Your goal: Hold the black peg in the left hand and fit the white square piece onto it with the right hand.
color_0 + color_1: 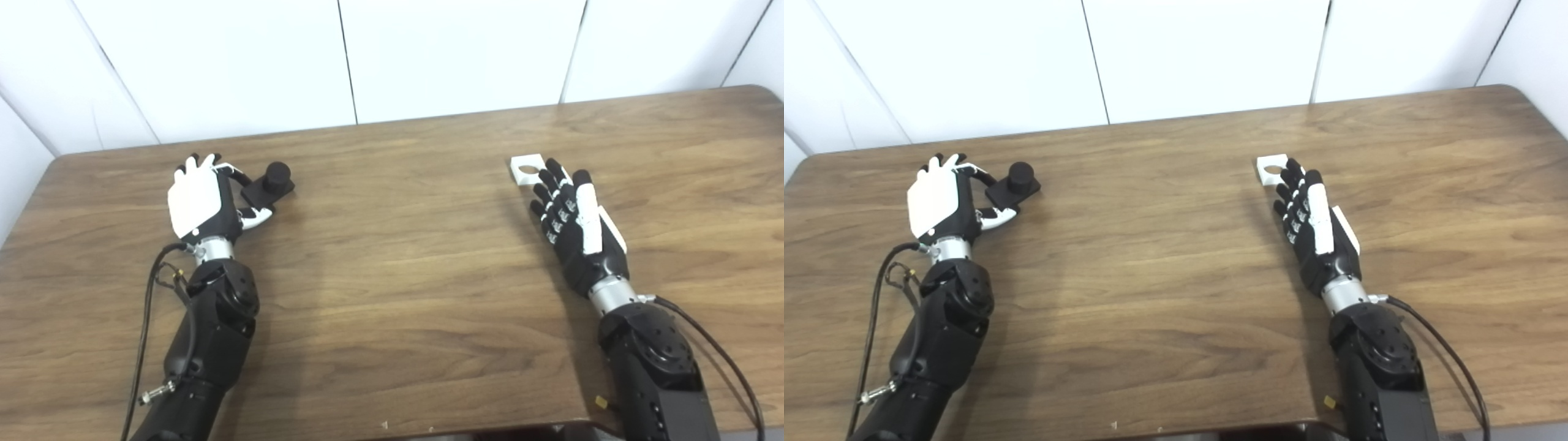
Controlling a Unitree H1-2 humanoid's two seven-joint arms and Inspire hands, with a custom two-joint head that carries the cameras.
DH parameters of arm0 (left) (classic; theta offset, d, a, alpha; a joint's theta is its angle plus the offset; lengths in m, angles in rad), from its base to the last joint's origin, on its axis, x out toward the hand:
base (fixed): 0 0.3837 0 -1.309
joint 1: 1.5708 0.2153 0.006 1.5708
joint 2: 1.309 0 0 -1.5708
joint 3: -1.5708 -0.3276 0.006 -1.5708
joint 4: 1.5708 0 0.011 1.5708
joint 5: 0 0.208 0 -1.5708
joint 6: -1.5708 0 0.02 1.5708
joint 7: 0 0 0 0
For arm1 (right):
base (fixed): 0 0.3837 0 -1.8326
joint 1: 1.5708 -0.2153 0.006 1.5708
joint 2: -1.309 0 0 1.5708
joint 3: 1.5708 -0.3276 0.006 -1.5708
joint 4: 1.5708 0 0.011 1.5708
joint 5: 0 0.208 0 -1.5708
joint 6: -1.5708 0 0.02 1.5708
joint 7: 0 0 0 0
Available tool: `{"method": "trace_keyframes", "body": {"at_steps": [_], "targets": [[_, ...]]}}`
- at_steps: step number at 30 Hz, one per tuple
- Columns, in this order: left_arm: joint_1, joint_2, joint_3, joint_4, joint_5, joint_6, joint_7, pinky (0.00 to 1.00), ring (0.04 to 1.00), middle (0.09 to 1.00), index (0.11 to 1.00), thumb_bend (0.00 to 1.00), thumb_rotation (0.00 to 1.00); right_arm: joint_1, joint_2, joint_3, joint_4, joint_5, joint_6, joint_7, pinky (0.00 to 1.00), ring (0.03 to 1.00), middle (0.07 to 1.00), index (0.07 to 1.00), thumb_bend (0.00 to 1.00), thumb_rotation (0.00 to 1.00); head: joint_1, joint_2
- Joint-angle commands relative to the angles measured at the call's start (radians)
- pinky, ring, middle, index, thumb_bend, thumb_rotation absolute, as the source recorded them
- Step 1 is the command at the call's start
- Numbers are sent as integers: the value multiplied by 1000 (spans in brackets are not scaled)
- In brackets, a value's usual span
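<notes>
The black peg (272, 182), a short round post on a square black base, rests on the table at the left. My left hand (199, 199) stands just left of it, palm side toward the peg. One finger curls to the base's far left corner and the thumb lies by its near edge, without a closed grip. The white square piece (527, 168), with a round hole, lies flat on the table at the right. My right hand (572, 217) is open and stretched out, its fingertips (554, 168) reaching the near right edge of the piece.
The wooden table (398, 275) spans the view, with a white panelled wall (429, 55) right behind its far edge. Black cables loop beside both forearms near the table's front edge.
</notes>
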Motion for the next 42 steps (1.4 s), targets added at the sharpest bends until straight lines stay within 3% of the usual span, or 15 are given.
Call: {"method": "trace_keyframes", "body": {"at_steps": [1,17,24,36,42], "targets": [[-20,15,11,-9,-1,-7,19,1000,987,900,485,507,68,-21,-4,0,-30,10,-10,5,1000,1000,1000,996,548,1000,0,0],[29,-3,-6,-95,-46,-22,-24,1000,997,913,488,504,74,-20,-12,6,-22,3,-17,9,1000,1000,1000,999,552,1000,-3,0],[98,-29,-6,-262,-84,-6,-106,1000,1000,919,488,502,76,-21,-11,9,-20,1,-12,7,1000,1000,1000,996,541,1000,-5,2],[250,-35,-101,-531,8,19,-241,975,986,917,490,499,79,-29,-2,17,-14,-9,-13,-2,1000,1000,1000,996,538,1000,-6,5],[334,-45,-135,-618,51,-9,-263,997,994,924,491,498,83,-35,-1,19,-14,-6,-12,2,1000,1000,1000,997,531,1000,-14,9]]}}
